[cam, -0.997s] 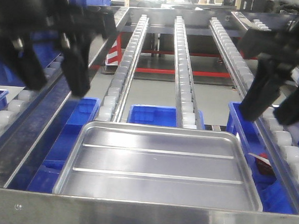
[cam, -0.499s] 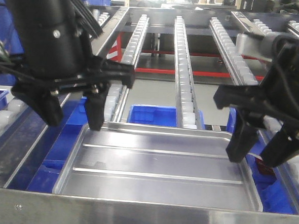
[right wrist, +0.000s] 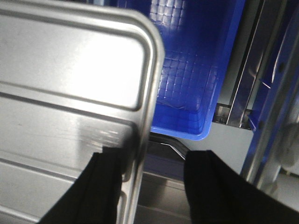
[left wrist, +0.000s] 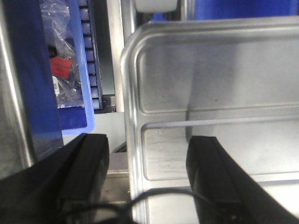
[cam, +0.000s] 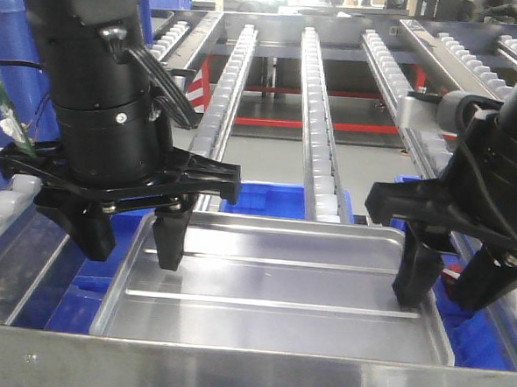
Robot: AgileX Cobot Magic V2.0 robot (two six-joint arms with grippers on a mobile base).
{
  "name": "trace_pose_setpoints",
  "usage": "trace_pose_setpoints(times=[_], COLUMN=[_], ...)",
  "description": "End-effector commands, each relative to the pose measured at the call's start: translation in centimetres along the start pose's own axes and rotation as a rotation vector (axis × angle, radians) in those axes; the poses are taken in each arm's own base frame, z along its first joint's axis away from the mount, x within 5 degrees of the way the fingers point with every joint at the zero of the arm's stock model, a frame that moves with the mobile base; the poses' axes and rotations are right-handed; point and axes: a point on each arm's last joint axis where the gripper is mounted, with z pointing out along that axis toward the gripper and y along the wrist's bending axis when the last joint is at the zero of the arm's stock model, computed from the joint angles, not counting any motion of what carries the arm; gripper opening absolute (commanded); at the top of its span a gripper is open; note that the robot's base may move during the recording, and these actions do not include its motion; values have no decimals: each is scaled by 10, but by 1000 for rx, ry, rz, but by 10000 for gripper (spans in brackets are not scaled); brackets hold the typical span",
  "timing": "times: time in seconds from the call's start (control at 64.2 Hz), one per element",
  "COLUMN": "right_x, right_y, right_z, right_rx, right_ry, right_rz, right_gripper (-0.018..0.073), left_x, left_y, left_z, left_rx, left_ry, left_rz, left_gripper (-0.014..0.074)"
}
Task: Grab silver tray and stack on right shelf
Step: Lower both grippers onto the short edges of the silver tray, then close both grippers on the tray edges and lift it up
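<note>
The silver tray (cam: 274, 291) is seen lying flat on the near shelf (cam: 314, 118), its near rim just behind the broad steel front bar (cam: 247, 373) and its far rim resting on the near ends of the white roller rails (cam: 224, 104), which run away behind the tray. The left tool (cam: 132, 249) is held open over the tray's left rim: one finger (cam: 168, 245) is lowered inside the tray near its far left corner, and the other is placed outside the rim. The right tool (cam: 441, 301) is likewise held open across the tray's right rim, with one finger (cam: 414, 278) set inside the tray and the other outside it. Whether any finger touches the metal cannot be told. Neither tool is closed on the rim. Blue bins (cam: 267, 198) are seen below the tray, beyond its far and side edges. In the bin to the left of the tray, a clear plastic bag (left wrist: 65, 74) with a red label is seen.
</note>
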Motion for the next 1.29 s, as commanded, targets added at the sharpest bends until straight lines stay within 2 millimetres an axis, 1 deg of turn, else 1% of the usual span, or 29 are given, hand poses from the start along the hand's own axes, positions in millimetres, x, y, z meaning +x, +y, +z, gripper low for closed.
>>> trace_pose_setpoints(times=[0.0,0.218,0.436,0.483,0.592,0.608,0.686,0.717,0.748,0.826,0.857,0.873,0.919,1.091,1.153,1.278], right_x=[-12,-12,-13,-13,-13,-13,-13,-13,-13,-13,-13,-13,-13,-13,-14,-24], right_y=[5,5,5,5,5,5,5,5,5,5,5,5,5,5,7,11], right_z=[-14,-14,-14,-14,-14,-14,-14,-14,-14,-14,-14,-14,-14,-17,-22,-43], right_rx=[-21,-22,-21,-22,-22,-22,-22,-22,-22,-22,-22,-22,-22,-24,-27,-21], right_ry=[-92,-97,-99,-101,-104,-104,-103,-103,-102,-102,-102,-101,-101,-103,-103,-119], right_rz=[-18,-18,-19,-19,-19,-19,-19,-19,-19,-19,-19,-19,-19,-20,-22,-61], right_gripper=[425,424,412,380,230,193,65,39,53,56,56,56,56,56,56,56], left_x=[-9,-7,-6,-6,-6,-6,-6,-6,-6,-6,-6,-6,-7,-10,-15,-28], left_y=[-4,-5,-6,-6,-6,-6,-6,-6,-6,-5,-6,-6,-6,-7,-8,-10], left_z=[-19,-8,-5,-4,-3,-3,-3,-3,-3,-3,-3,-3,-4,-8,-15,-40], left_rx=[50,32,34,32,33,33,31,31,31,27,27,27,28,22,17,7], left_ry=[-75,-39,-27,-25,-22,-22,-24,-24,-24,-27,-27,-27,-28,-25,-30,-74], left_rz=[-19,-19,-27,-26,-28,-28,-25,-25,-25,-20,-20,-20,-21,-24,-26,-16], left_gripper=[295,295,295,295,285,278,207,169,123,-55,-110,-116,-85,-99,-99,-99])
